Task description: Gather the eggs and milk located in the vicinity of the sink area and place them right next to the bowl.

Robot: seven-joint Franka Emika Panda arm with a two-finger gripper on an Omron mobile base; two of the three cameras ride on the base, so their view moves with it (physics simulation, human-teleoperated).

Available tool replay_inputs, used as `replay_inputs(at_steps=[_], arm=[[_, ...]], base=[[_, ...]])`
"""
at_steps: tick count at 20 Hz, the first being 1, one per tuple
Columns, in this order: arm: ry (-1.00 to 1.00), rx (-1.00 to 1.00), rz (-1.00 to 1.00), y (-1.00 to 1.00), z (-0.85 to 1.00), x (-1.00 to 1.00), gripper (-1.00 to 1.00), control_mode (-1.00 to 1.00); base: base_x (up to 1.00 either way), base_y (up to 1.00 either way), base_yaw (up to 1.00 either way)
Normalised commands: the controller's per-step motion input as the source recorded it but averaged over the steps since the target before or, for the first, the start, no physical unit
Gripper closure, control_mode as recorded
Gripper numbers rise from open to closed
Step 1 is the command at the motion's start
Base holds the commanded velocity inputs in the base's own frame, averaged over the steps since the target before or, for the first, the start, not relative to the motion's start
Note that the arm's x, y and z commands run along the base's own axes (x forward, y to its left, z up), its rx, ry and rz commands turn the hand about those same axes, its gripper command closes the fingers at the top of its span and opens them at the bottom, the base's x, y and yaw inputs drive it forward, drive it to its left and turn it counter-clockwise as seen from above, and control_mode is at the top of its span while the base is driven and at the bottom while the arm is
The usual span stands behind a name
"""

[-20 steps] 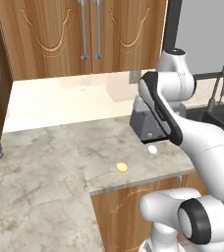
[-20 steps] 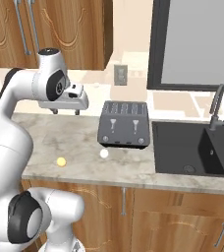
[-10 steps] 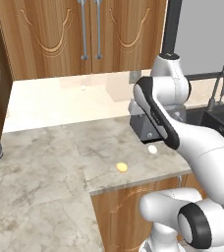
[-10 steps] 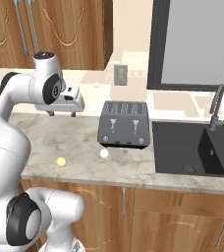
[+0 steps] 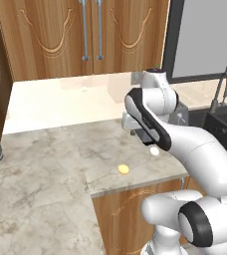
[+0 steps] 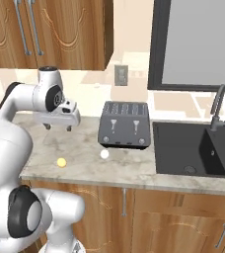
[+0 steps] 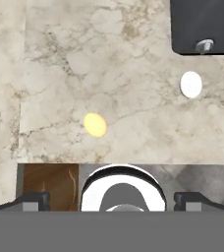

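The small pale-yellow egg (image 7: 95,124) lay on the marbled stone counter (image 7: 84,59), its long axis tilted. The small white egg (image 7: 190,84) lay near the dark toaster (image 6: 124,124). The two-finger gripper (image 6: 57,127) hovered above, jaws released wide, grasping nothing.

Rendered frames, bright flat lighting, no visible lamp. Counter (image 6: 85,168) evenly lit right to its front edge; back wall washed out pale cream. Soft short shadow under the toaster (image 6: 124,124), sink basin (image 6: 183,148) stays dark. No glare, no edge distortion. Slightly soft low-res upscale everywhere, hand view softest
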Motion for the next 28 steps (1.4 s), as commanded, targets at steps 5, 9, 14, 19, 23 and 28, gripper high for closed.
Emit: replay_inputs(at_steps=[5,9,14,19,23,28], arm=[[0.16,0.00,0.00,0.31,-0.41,0.16,-1.00,-1.00],[0.04,0.00,0.00,0.26,-0.30,0.12,-1.00,-1.00],[-0.01,-0.01,0.05,0.08,-0.48,0.11,-1.00,-1.00],[-0.08,-0.02,0.16,-0.01,-0.58,0.00,-1.00,-1.00],[-0.01,0.00,0.14,0.00,-0.39,0.00,-1.00,-1.00],[0.00,0.00,0.13,0.00,-0.26,0.02,-1.00,-1.00]], base=[[0.00,0.00,0.00],[0.00,0.00,0.00],[0.00,0.00,0.00],[0.00,0.00,0.00],[0.00,0.00,0.00],[0.00,0.00,0.00]])
